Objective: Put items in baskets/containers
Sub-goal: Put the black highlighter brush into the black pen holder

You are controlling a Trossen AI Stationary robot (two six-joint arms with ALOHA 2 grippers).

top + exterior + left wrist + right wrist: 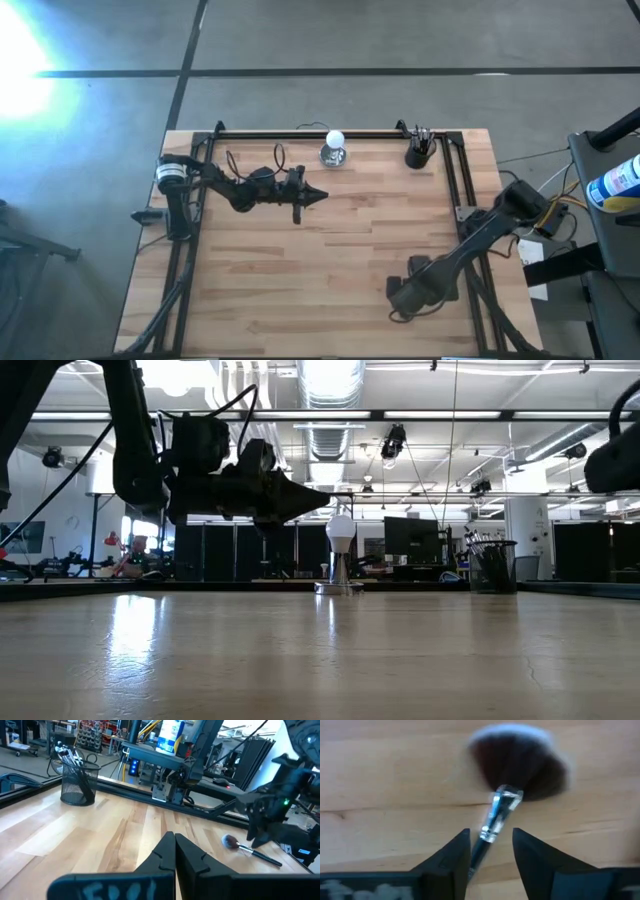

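Observation:
A brush with a wide, dark fan head (pixel 520 767), a silver ferrule and a black handle lies flat on the wooden table. My right gripper (pixel 491 832) is open just above it, pointing down, one finger on each side of the handle; I see no touch. In the high view this gripper (pixel 395 292) is near the table's near right part and hides the brush. The left wrist view shows the brush (pixel 250 849) beside the right arm. The black mesh cup (pixel 420 152) stands at the far right edge with several brushes upright in it. My left gripper (pixel 322 195) is shut and hovers mid-table.
A shiny silver object topped with a white ball (pixel 333 150) stands near the far edge, left of the cup (pixel 493 565). A black frame rail (pixel 330 131) runs along the far edge and down both sides. Bare wood lies between the two arms.

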